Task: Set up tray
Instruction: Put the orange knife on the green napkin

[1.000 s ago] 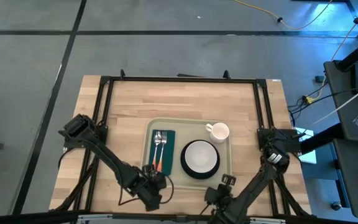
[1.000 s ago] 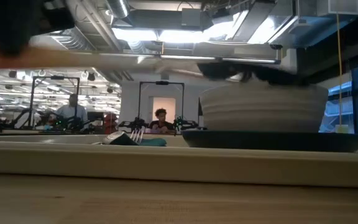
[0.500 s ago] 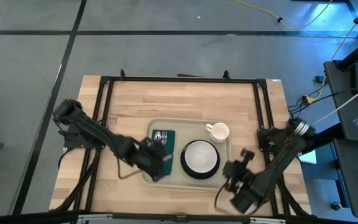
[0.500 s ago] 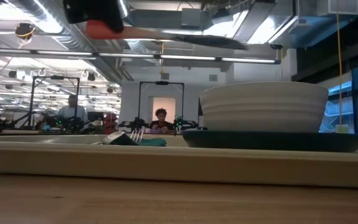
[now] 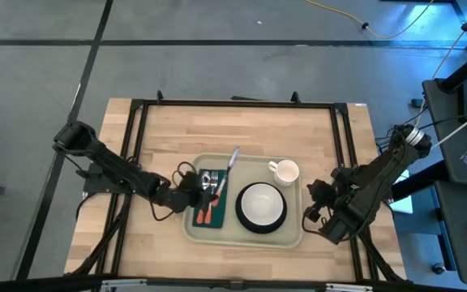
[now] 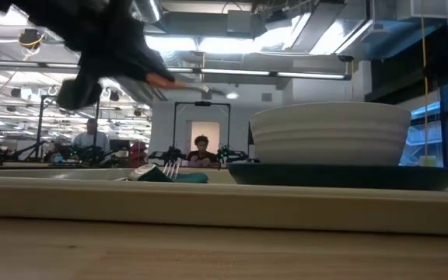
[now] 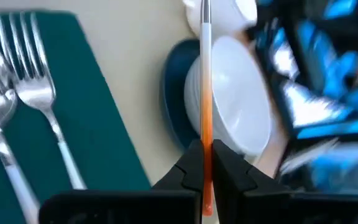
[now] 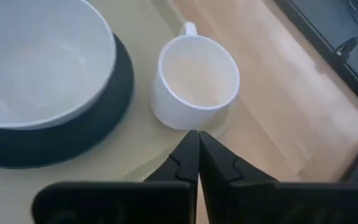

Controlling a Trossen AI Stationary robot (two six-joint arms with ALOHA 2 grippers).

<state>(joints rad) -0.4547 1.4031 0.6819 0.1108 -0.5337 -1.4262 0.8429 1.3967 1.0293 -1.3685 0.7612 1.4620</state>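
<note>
Knife (image 7: 205, 93) clamped in left gripper (image 7: 206, 163) above tray (image 5: 290, 234).

Tray (image 5: 292, 234) cream; napkin (image 5: 219, 211) dark green; bowl (image 5: 261, 203) white on dark plate (image 5: 242, 220); mug (image 5: 285, 171) white; utensil handle (image 7: 207, 130) orange.

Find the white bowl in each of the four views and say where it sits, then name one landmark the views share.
High view: white bowl on the tray's right half.
Low view: bowl right of centre, on the dark plate.
Left wrist view: bowl at centre.
Right wrist view: bowl upper left.
Shared landmark: the dark plate beneath it.
</note>
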